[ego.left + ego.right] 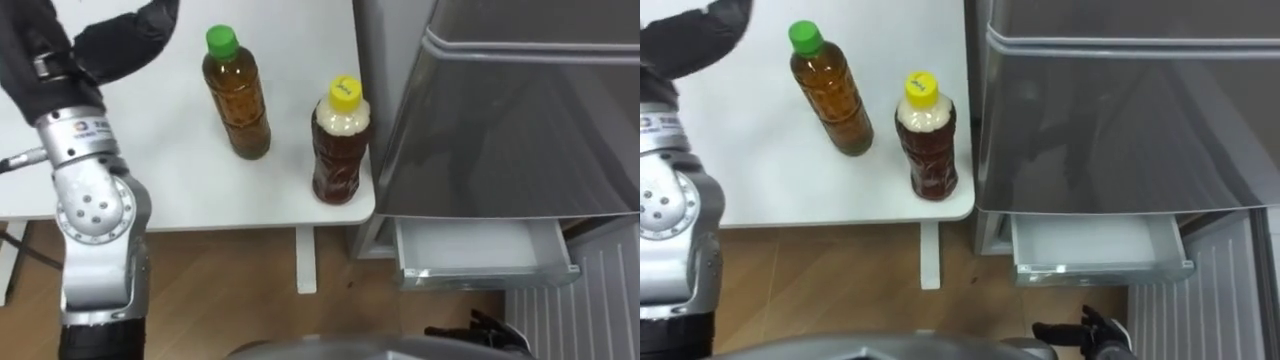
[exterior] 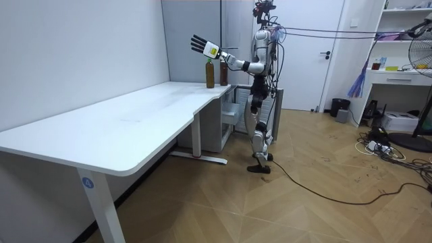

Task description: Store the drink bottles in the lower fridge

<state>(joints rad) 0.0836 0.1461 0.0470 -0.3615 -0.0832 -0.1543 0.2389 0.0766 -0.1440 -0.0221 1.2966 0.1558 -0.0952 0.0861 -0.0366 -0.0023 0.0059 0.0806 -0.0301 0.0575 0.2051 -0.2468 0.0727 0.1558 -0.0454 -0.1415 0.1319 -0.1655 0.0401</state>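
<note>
Left hand (image 2: 201, 45) hung empty, fingers spread, farther from the fridge (image 1: 520, 120) than the green-capped bottle (image 1: 236, 95); a sweeping reach might topple it.

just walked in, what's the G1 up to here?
It stands at the end of the table by the fridge, lower drawer open. Left hand is raised open over the table, holding nothing. Green-capped bottle and yellow-capped bottle stand upright on it, untouched. Right hand hangs low near the drawer.

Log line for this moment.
left hand open, raised; green-capped amber bottle, yellow-capped brown bottle upright on white table; fridge's lower drawer open
</note>
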